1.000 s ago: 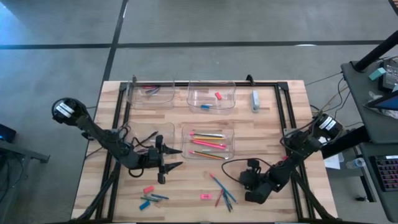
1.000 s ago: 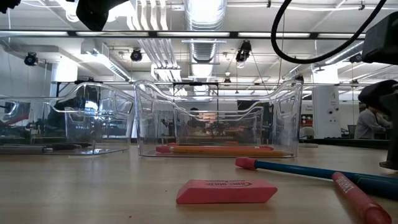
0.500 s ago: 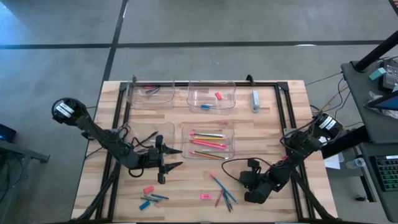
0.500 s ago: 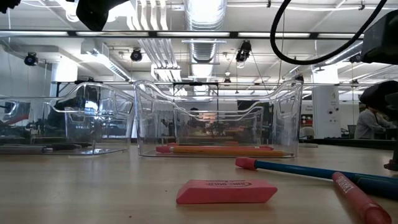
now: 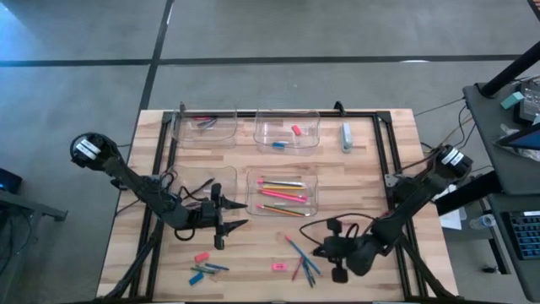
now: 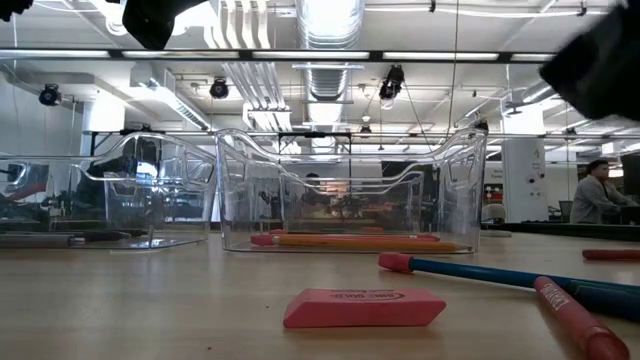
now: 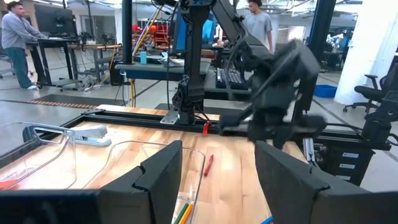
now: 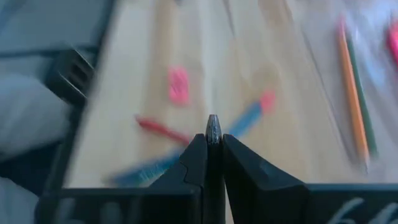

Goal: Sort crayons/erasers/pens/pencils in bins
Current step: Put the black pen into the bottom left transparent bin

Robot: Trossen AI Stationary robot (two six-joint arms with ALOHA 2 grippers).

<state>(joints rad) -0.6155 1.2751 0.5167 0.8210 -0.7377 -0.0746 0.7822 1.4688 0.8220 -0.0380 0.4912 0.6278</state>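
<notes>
Pens, pencils, crayons and erasers are lying partly sorted: four clear bins (image 5: 285,131) are sitting on the bench (image 5: 354,190), and two loose clusters are waiting near its front edge. Compared with a second ago, the right gripper (image 5: 322,251) is swinging in from the bench's right side toward the front-centre cluster (image 5: 301,260), and its fingers (image 8: 198,160) are now pressing together on a thin dark tip, though what that stick is I cannot tell. That looks like a fresh pick starting, with the carry to a bin not yet begun. The left gripper (image 5: 239,216) is hovering unchanged beside the near-left bin, fingers (image 7: 163,171) spread and holding nothing.

Counting from above: the pencil bin (image 5: 283,193) is holding about six long sticks; the far-middle bin is holding one pink eraser (image 5: 296,130) and one blue piece; the far-left bin (image 5: 205,127) is holding a couple of dark sticks. Loose on the bench are two pink erasers (image 5: 278,267), several coloured sticks, and a pale oblong item (image 5: 346,136) at the far right.
</notes>
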